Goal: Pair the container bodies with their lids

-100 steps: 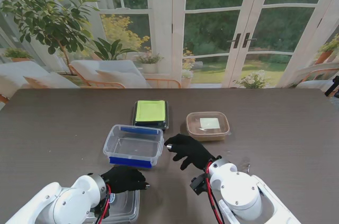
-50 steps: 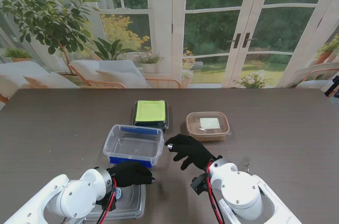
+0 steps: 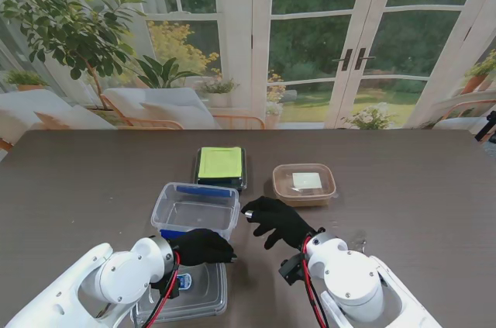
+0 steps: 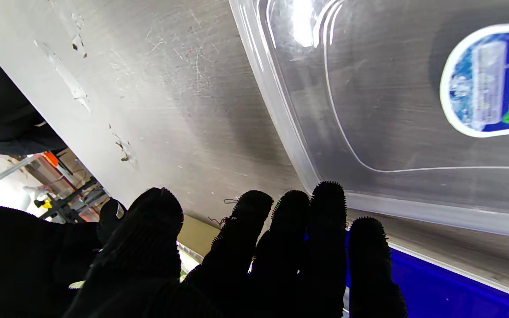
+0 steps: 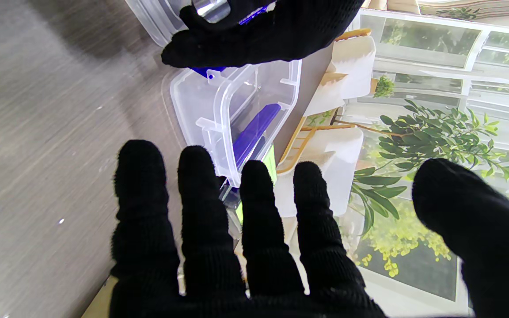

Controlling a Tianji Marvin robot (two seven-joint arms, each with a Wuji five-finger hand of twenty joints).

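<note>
On the dark wood-grain worktop (image 3: 403, 181) stand three containers. Nearest to me of them is a clear plastic box (image 3: 195, 212) with blue clips on its near and far edges, open at the top. Farther from me, just beyond it, sits a dark box topped with a yellow-green lid (image 3: 221, 165), and to the right of that a brownish translucent tub (image 3: 304, 183) with its lid on and a pale label on top.

A clear flat lid (image 3: 190, 295) with a small blue-and-white sticker lies on the worktop nearer to me than the clear box, just beside its near blue clip. The left hand (image 3: 203, 246), in a black glove, lies over the far edge of this lid, between it and the clear box. In the left wrist view its fingers (image 4: 327, 229) are stretched out close together above the lid's rim, not curled round it; whether they press on the lid I cannot tell.

The right hand (image 3: 273, 219), also gloved in black, hovers just to the right of the clear box, near its right corner. In the right wrist view its fingers (image 5: 197, 194) are straight and spread, thumb held wide, holding nothing.
</note>
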